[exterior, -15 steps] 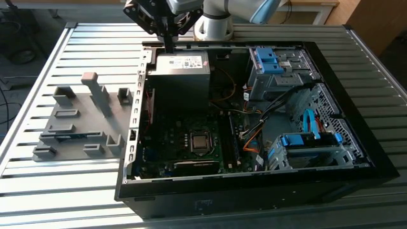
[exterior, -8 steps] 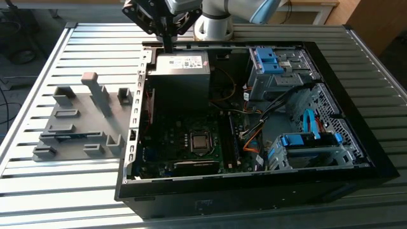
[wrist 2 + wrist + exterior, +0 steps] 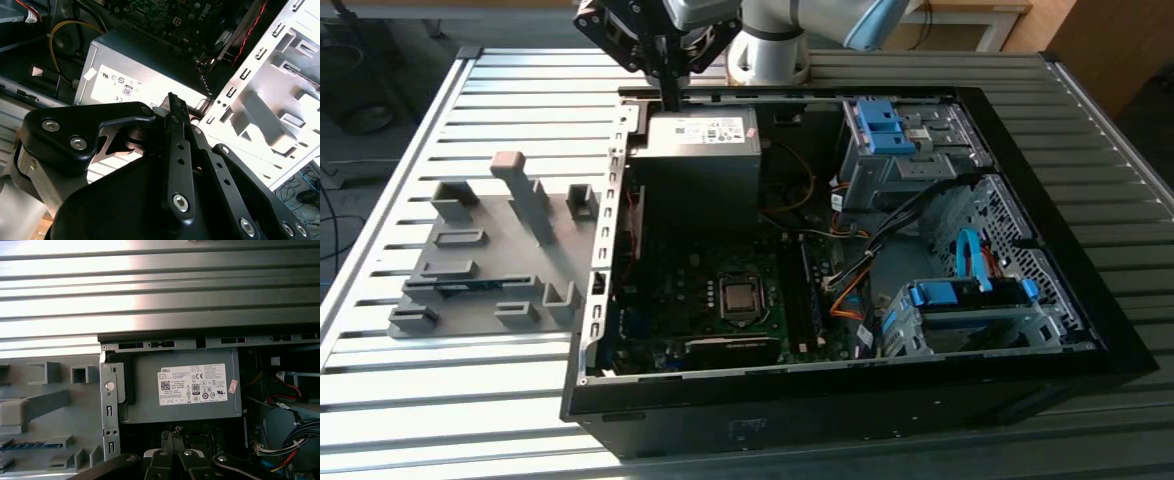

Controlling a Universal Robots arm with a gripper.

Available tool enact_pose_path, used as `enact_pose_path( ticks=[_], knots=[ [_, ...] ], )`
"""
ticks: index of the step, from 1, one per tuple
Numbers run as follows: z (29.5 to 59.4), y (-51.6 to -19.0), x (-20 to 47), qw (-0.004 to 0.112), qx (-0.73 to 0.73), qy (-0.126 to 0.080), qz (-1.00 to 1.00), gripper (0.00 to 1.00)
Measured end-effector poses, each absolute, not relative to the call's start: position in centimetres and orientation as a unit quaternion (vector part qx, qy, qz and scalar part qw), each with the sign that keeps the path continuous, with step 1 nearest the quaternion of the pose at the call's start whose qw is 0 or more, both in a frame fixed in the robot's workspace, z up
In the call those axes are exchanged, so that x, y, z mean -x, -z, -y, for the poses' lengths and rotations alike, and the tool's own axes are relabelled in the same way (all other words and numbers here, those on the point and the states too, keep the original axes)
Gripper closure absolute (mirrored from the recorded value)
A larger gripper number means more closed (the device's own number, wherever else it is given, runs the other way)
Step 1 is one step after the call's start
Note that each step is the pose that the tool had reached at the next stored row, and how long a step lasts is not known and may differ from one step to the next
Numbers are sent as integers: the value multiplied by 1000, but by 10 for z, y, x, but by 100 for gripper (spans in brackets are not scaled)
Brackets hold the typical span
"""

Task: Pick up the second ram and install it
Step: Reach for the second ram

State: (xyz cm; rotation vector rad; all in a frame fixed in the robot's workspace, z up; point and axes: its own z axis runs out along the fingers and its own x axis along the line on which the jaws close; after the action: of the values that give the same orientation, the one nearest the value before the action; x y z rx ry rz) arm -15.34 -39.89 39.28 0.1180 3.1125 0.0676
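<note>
in the exterior view the hand (image 3: 670, 98) hangs just above the power supply (image 3: 703, 135), near the side of it that meets the case wall. its fingers are clenched into one thin dark bar, with nothing seen between them. the power supply sits in a corner of the open computer case (image 3: 854, 385), which stands on the slatted desk (image 3: 454, 400). the second ram (image 3: 464, 288) lies well apart from the hand, off to the exterior view's left of the power supply and outside the case. it rests in a slot of the grey holder fixture (image 3: 520, 215)

in the second wrist view the hand (image 3: 173, 102) points its black fingers toward the power supply (image 3: 130, 70), tips pressed together over the labelled face

in the first wrist view the hand (image 3: 171, 434) shows its closed tips near one edge of the power supply (image 3: 195, 385). the second ram (image 3: 30, 445) is a thin blue strip in a slot of the grey holder fixture (image 3: 50, 405), beyond the case's metal wall from the power supply and well apart from the hand. the desk (image 3: 150, 290) runs in bright slats past the power supply's far edge
</note>
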Motion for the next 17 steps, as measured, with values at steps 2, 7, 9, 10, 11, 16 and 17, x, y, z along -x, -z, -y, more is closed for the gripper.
enact_pose_path(
  ticks=[2, 7, 9, 10, 11, 16, 17],
  knots=[
    [399, -393, 154, 13, -38, -22, -999, 89],
    [399, -393, 155, 13, -38, -22, -999, 89],
    [399, -393, 156, 13, -38, -22, -999, 89],
    [399, -393, 156, 13, -38, -22, -999, 89],
    [399, -393, 156, 13, -38, -22, -999, 89],
    [399, -393, 157, 13, -38, -22, -999, 89],
    [399, -392, 158, 13, -38, -22, -999, 89]
  ],
)
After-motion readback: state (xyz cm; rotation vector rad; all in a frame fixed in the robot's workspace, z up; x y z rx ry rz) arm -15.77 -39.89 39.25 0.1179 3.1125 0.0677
